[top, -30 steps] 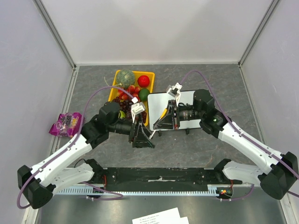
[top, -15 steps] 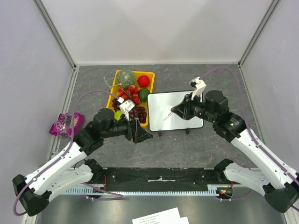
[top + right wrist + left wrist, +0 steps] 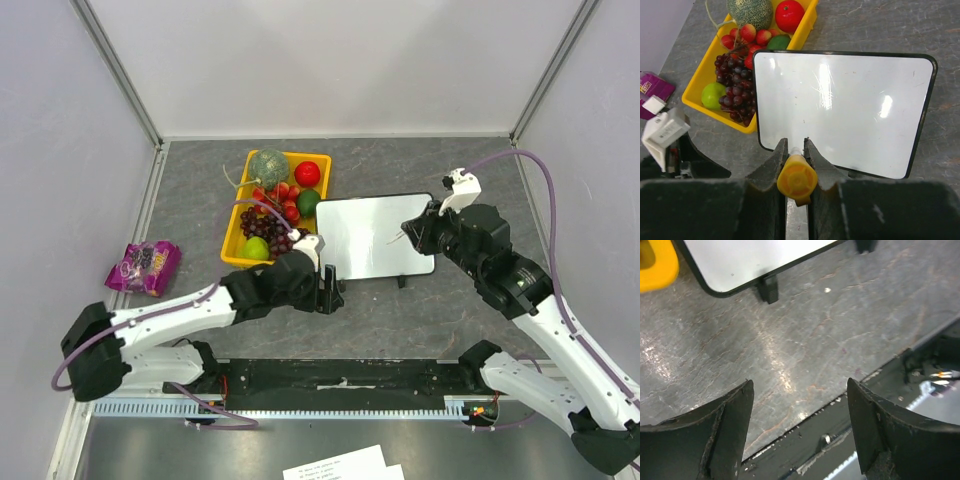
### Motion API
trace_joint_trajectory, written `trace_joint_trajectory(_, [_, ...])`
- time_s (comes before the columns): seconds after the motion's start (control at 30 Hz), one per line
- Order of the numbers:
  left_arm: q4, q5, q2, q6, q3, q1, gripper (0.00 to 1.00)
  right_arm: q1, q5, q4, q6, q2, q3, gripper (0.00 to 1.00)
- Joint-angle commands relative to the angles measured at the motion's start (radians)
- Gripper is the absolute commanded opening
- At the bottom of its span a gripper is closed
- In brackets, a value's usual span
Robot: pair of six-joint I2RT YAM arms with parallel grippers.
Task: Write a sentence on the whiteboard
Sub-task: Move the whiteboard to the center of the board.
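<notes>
The whiteboard [image 3: 372, 236] stands on its two black feet on the grey table, right of the yellow tray [image 3: 240, 206]. Its glossy face [image 3: 840, 107] is blank; no orange sentence shows on it. My right gripper [image 3: 410, 233] hovers over the board's right part, shut on a marker with an orange end [image 3: 796, 179], whose tip points at the board; in the right wrist view the gripper [image 3: 795, 143] is over the board's near edge. My left gripper [image 3: 330, 290] is open and empty, low over the table by the board's near left corner [image 3: 720, 287], with the gripper [image 3: 799, 386] above bare table.
The yellow tray [image 3: 701, 82] holds a melon, a tomato, strawberries, grapes and green fruit. A purple packet [image 3: 145, 266] lies at the left. Printed paper sheets [image 3: 342, 465] lie at the near edge, beyond the black base rail [image 3: 340, 380].
My right gripper has moved right across the board with the marker, from its left part to its right part. My left arm has lowered and its gripper has shifted right.
</notes>
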Motion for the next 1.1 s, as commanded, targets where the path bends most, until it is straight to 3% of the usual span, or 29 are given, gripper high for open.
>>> trace_joint_trajectory(0.0, [0.006, -0.224, 0.105, -0.121, 0.047, -0.065, 0.79, -0.011, 0.029, -0.027, -0.001, -0.01, 0.048, 0.0])
trace_joint_trajectory(0.5, [0.077, -0.364, 0.479, -0.173, 0.159, -0.163, 0.72, -0.129, -0.251, -0.024, -0.014, 0.045, 0.062, 0.0])
trace_joint_trajectory(0.57, [0.065, -0.386, 0.518, -0.196, 0.168, -0.165, 0.66, -0.16, -0.29, -0.025, -0.017, 0.048, 0.062, 0.0])
trace_joint_trajectory(1.07, [-0.051, -0.487, 0.737, -0.219, 0.312, -0.162, 0.56, -0.307, -0.476, -0.002, -0.031, 0.074, 0.045, 0.0])
